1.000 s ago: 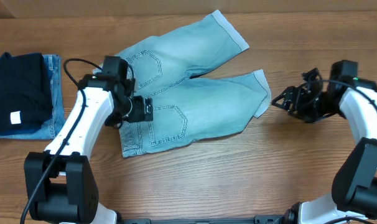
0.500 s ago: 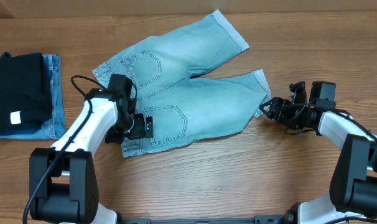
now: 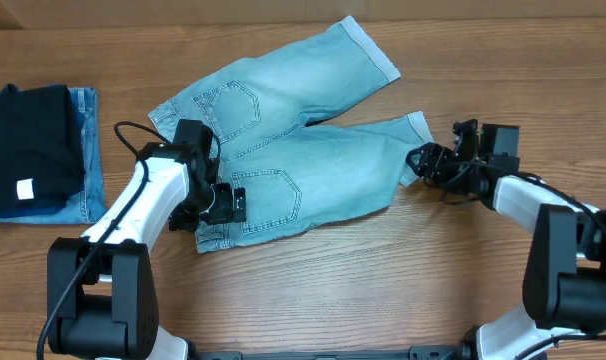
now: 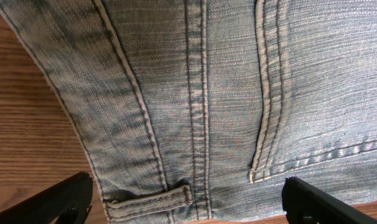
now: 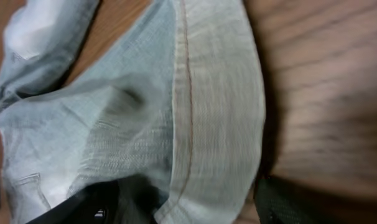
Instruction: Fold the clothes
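Right gripper [image 3: 421,160] spread wide astride cuffed hem [image 5: 216,93] of denim shorts [image 3: 303,150], left gripper [image 4: 185,196] spread wide above waistband [image 4: 95,106]

Overhead looks straight down at the table [image 3: 403,285]. Both wrist cameras sit close on the denim shorts [image 3: 313,170], shared with overhead.

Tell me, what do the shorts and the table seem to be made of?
The shorts look like denim, probably cotton, washed pale blue: twill weave, double-stitched seams. The table looks like wood or wood-look laminate, matte: brown grain lines; which I cannot tell.
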`<state>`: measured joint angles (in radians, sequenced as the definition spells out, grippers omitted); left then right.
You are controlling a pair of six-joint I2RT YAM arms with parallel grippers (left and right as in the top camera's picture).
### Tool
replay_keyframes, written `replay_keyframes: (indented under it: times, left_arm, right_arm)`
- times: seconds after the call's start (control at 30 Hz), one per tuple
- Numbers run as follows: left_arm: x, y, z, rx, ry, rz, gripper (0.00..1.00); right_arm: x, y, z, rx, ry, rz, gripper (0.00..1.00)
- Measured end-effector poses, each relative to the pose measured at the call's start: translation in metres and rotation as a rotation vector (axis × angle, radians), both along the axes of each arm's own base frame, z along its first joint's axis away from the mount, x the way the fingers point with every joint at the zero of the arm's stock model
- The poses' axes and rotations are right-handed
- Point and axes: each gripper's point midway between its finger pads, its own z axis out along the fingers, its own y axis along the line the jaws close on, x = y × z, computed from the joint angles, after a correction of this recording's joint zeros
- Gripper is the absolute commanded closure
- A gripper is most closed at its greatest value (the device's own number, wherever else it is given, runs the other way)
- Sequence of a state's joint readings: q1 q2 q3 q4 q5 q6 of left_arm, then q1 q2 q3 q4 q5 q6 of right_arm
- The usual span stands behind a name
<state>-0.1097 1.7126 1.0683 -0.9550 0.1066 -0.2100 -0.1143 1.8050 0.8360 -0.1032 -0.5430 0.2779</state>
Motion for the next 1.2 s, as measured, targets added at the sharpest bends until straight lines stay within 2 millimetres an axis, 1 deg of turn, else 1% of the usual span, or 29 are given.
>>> replay_keyframes:
  times: [0.03,0.1,0.13,0.23,0.3,0.37,0.4,0.47,0.53,0.57,0.63,0.7,0.73,0.87,0.93,0.97,1.1,1.2]
  left_arm:
    - [0.0,0.0,0.0,0.0,0.002,0.0,0.0]
    - [-0.002,0.0,0.0,0.001,0.006,0.0,0.0]
    - [-0.002,0.0,0.0,0.0,0.008,0.0,0.0]
    - [-0.002,0.0,0.0,0.001,0.008,0.0,0.0]
    - [-0.002,0.0,0.0,0.001,0.008,0.0,0.0]
    - [-0.002,0.001,0.0,0.004,0.008,0.0,0.0]
    - [-0.002,0.001,0.0,0.005,0.007,-0.001,0.0]
    - [-0.002,0.002,0.0,0.013,0.007,-0.001,0.0]
    - [-0.001,0.003,0.0,0.02,0.005,-0.001,0.0]
    - [-0.001,0.004,0.0,0.023,0.004,-0.001,0.0]
    - [-0.001,0.005,-0.001,0.029,0.003,-0.001,0.0]
    - [0.0,0.005,-0.001,0.03,0.0,-0.001,0.0]
    - [0.0,0.006,-0.001,0.033,-0.001,-0.001,0.0]
    - [0.0,0.006,-0.001,0.033,0.001,-0.001,0.0]
    - [0.0,0.005,-0.001,0.03,0.0,-0.001,0.0]
    - [-0.001,0.003,-0.001,0.016,0.002,0.0,0.0]
    - [-0.003,-0.012,0.001,-0.068,0.012,0.002,0.0]
    - [-0.014,-0.027,0.005,-0.161,0.062,0.008,0.0]
  right_arm:
    - [0.001,0.002,-0.002,0.004,0.001,0.001,0.8]
    - [0.0,0.001,-0.01,-0.002,0.019,-0.011,0.96]
    - [-0.002,0.001,-0.015,0.0,0.037,-0.017,0.96]
    - [-0.003,0.0,-0.017,-0.004,0.046,-0.029,0.96]
    - [-0.007,-0.003,-0.018,-0.012,0.081,-0.039,0.96]
    - [-0.015,-0.013,-0.017,-0.046,0.146,-0.07,0.96]
    - [-0.02,-0.022,-0.017,-0.072,0.174,-0.09,0.96]
    - [-0.034,-0.052,-0.012,-0.159,0.249,-0.159,0.96]
    - [-0.042,-0.078,-0.001,-0.237,0.272,-0.216,0.96]
    - [-0.042,-0.092,0.009,-0.279,0.263,-0.245,0.93]
    - [-0.04,-0.115,0.03,-0.352,0.221,-0.275,0.82]
    - [-0.041,-0.127,0.046,-0.4,0.199,-0.293,0.8]
    - [-0.047,-0.13,0.048,-0.421,0.215,-0.291,0.79]
    - [-0.065,-0.129,0.041,-0.446,0.293,-0.264,0.68]
    - [-0.069,-0.131,0.04,-0.463,0.309,-0.264,0.55]
    - [-0.071,-0.134,0.039,-0.479,0.318,-0.272,0.51]
    - [-0.072,-0.14,0.04,-0.513,0.321,-0.284,0.49]
    - [-0.072,-0.142,0.04,-0.525,0.321,-0.289,0.49]
